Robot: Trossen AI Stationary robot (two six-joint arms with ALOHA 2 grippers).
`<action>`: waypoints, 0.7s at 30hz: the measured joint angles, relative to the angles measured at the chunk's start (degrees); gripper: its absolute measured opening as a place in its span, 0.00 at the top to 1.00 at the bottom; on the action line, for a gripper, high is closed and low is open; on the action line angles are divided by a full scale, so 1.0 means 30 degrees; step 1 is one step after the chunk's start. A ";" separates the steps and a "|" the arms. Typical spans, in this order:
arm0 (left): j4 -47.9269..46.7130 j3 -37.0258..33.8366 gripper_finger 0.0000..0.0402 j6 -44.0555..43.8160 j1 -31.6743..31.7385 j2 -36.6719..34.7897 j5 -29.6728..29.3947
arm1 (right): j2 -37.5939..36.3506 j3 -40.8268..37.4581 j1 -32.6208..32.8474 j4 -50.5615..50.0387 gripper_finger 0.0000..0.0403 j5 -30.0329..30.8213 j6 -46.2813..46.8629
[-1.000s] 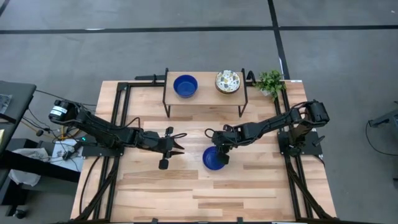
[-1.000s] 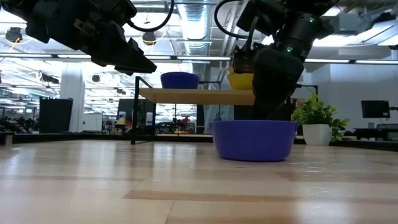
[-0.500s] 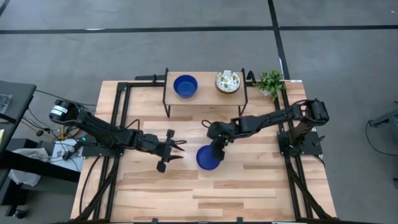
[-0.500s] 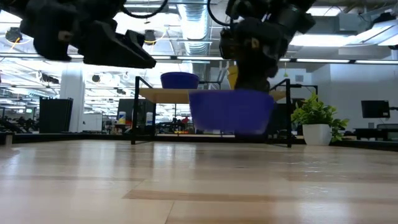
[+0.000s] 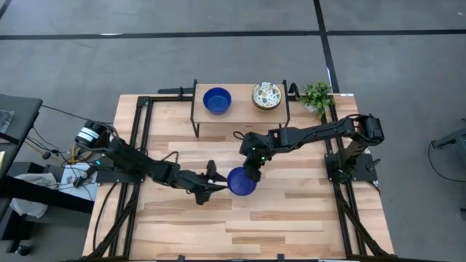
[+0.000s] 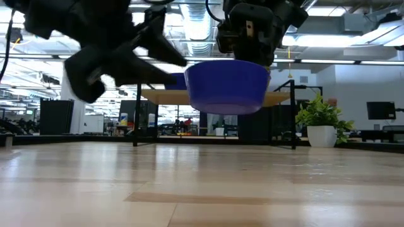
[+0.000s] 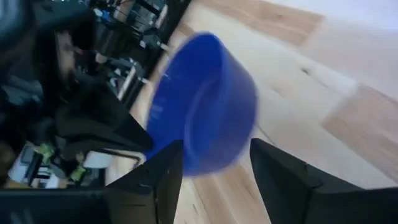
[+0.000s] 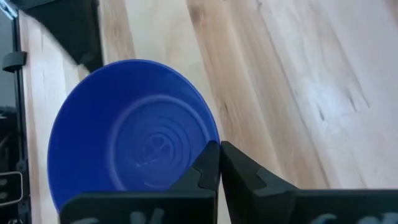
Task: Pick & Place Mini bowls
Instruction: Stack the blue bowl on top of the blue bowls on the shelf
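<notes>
A glossy blue mini bowl (image 5: 242, 182) hangs above the middle of the table, with my right gripper (image 5: 251, 166) shut on it. My left gripper (image 5: 218, 180) is open and level with the bowl's left side. In the left wrist view its fingertips (image 7: 168, 168) stand just short of the bowl (image 7: 205, 106), one on each side. On the shelf (image 5: 240, 109) at the far edge, a second blue mini bowl (image 5: 217, 100) and a cream floral mini bowl (image 5: 267, 95) rest on their bases. My right gripper pinches the bowl's rim (image 8: 213, 147) on the side toward the table's far right, one finger inside the bowl and one outside. The fingers come from above, slanting down. The bowl (image 6: 227, 85) hangs upright, lifted clear of the table. Whether my left gripper touches the bowl, I cannot tell.
A small green plant (image 5: 315, 94) in a white pot stands at the far right corner beside the shelf. Black frame rails (image 5: 138, 138) run along the table's left and right sides. Bare wood (image 5: 255, 225) lies toward the near edge.
My right gripper has lifted the blue bowl off the table and carried it a little toward the left edge; the bowl stays upright. My left gripper has moved toward the right and the near edge, up to the bowl, and has opened wider.
</notes>
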 joint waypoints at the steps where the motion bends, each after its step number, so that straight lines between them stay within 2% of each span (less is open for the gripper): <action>1: 0.0014 0.0452 0.54 0.0096 0.0006 0.0328 -0.0052 | 0.0000 0.0001 0.0007 -0.0112 1.00 0.0001 0.0000; 8: 0.0029 0.1978 0.57 0.0152 0.0017 0.1500 0.0391 | 0.0109 0.0009 0.0220 -0.0563 1.00 0.0140 -0.0170; 15: -0.0029 0.2092 0.60 0.0152 0.0189 0.2754 0.0784 | 0.0106 0.0016 0.0220 -0.0546 1.00 0.0019 -0.0598; 21: 0.0036 0.2099 0.63 0.0145 0.0283 0.2833 0.0805 | 0.0102 0.0016 0.0220 -0.0387 1.00 0.0001 -0.0656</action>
